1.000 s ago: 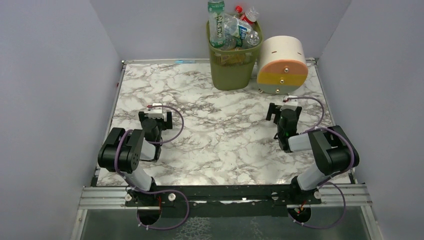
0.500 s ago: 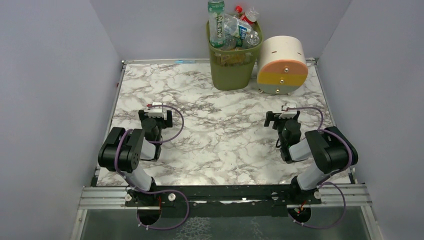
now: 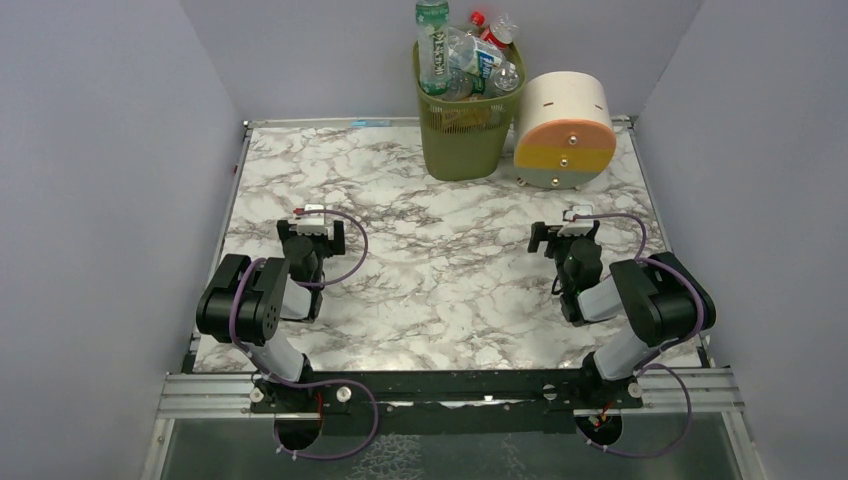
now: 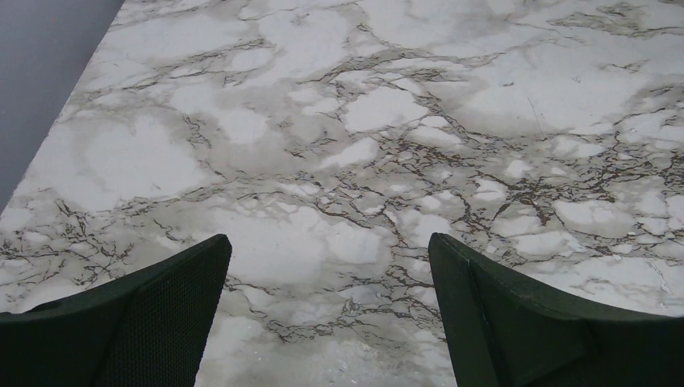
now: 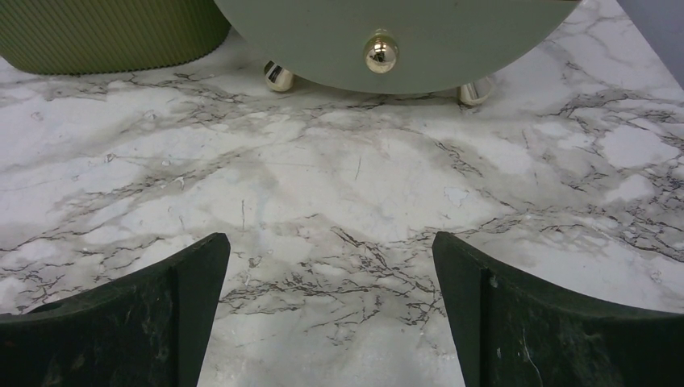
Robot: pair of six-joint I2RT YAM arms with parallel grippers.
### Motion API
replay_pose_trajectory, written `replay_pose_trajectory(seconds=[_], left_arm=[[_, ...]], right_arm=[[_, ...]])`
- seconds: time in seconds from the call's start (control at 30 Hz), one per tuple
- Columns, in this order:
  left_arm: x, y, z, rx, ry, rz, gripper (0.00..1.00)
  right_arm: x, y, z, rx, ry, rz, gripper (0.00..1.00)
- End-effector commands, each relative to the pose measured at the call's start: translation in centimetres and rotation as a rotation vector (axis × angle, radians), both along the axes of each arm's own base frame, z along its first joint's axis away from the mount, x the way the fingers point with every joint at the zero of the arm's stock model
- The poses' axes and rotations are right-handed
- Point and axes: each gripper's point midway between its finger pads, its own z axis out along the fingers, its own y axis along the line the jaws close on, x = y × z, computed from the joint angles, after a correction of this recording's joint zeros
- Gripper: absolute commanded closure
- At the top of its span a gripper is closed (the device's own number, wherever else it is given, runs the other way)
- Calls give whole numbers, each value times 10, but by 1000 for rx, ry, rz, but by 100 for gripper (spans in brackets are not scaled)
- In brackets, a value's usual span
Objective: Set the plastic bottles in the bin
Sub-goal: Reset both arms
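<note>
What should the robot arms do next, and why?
Probably nothing more than rest where they are: every bottle in view is already piled in the bin, and the left gripper and right gripper are both open and hold nothing.

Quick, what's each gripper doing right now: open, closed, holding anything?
Left gripper: jaws wide open, holding nothing.
Right gripper: jaws wide open, holding nothing.

Clear plastic bottles (image 3: 462, 55) heaped in olive mesh bin (image 3: 465, 135), table's far edge
</note>
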Motion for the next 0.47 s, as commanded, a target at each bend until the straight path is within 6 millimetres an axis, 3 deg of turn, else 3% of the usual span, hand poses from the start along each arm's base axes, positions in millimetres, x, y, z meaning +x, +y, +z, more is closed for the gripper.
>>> replay_pose_trajectory(seconds=[0.0, 0.43], left_arm=[[8, -1, 13, -3, -50, -12, 1], [8, -1, 12, -4, -46, -13, 1]], right_arm=[[5, 1, 11, 1, -44, 12, 1], [5, 1, 11, 1, -44, 12, 1]])
